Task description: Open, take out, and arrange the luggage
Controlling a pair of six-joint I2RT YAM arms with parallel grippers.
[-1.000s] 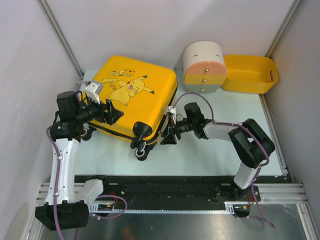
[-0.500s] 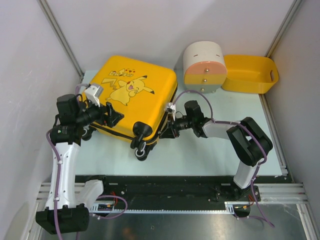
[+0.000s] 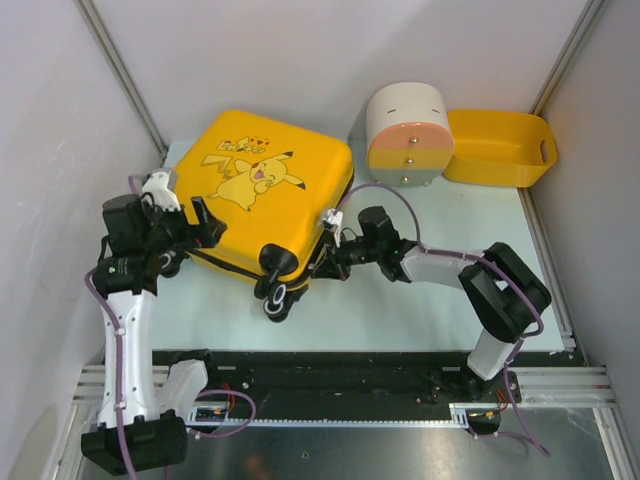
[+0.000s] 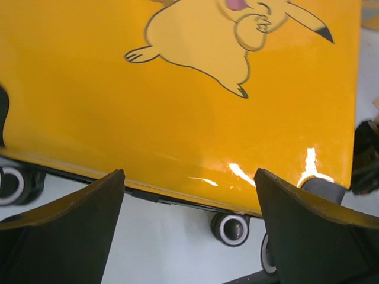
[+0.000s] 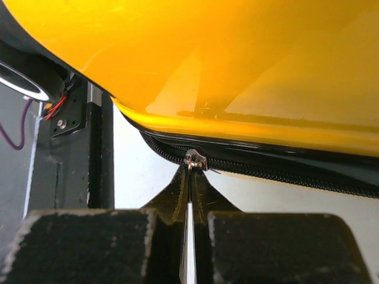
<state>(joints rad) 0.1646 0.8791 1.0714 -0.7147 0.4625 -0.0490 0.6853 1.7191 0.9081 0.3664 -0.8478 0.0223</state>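
— From above, where's the luggage [image 3: 270, 180]?
— Flat on the table's [image 3: 380, 310] far left, wheels toward the arms.
— Left wrist?
— Left gripper [image 4: 189, 174] spread wide, empty, facing the shell.
— Right wrist?
— Right gripper [image 5: 190, 174] pinched onto the zipper pull [image 5: 193, 158].

Yellow suitcase [image 3: 270, 185] lying flat, lid shut.
Cartoon print faces up, black wheels [image 3: 275, 298] toward the near edge, zipper pull [image 5: 193, 160] on its right side; back left of table [image 3: 420, 300].
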